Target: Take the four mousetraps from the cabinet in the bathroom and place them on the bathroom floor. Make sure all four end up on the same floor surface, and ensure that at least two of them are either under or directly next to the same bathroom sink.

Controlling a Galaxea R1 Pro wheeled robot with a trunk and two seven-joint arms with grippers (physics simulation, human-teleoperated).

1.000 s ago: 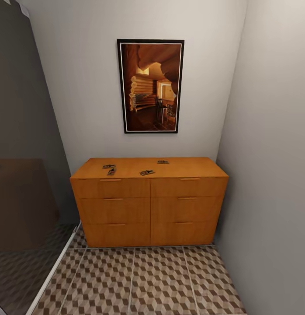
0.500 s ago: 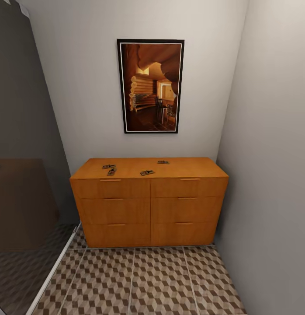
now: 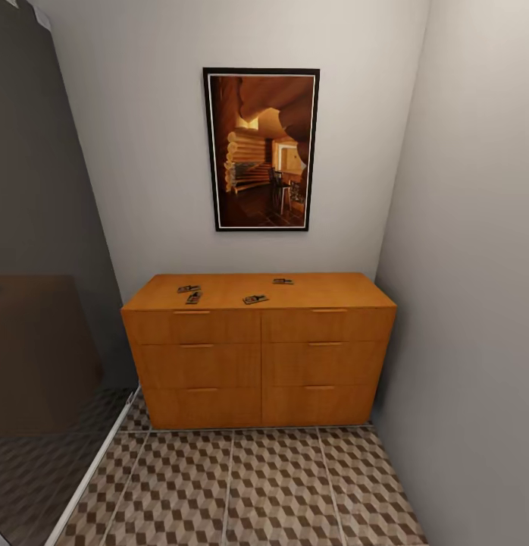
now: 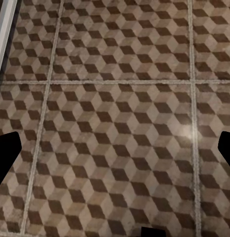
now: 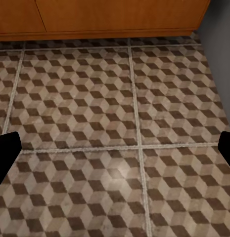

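Since all four mousetraps (image 3: 255,299) lie on top of the cabinet (image 3: 258,364), drive closer across the bathroom floor (image 3: 242,493) before reaching. Left fingers (image 4: 7,155) and right fingers (image 5: 6,148) stand wide, holding nothing.

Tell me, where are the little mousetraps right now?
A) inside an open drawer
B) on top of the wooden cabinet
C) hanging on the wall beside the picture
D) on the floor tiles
B: all four mousetraps lie flat on the top of the cabinet, two close together near its left end, one near the middle front and one further back; every drawer is shut.
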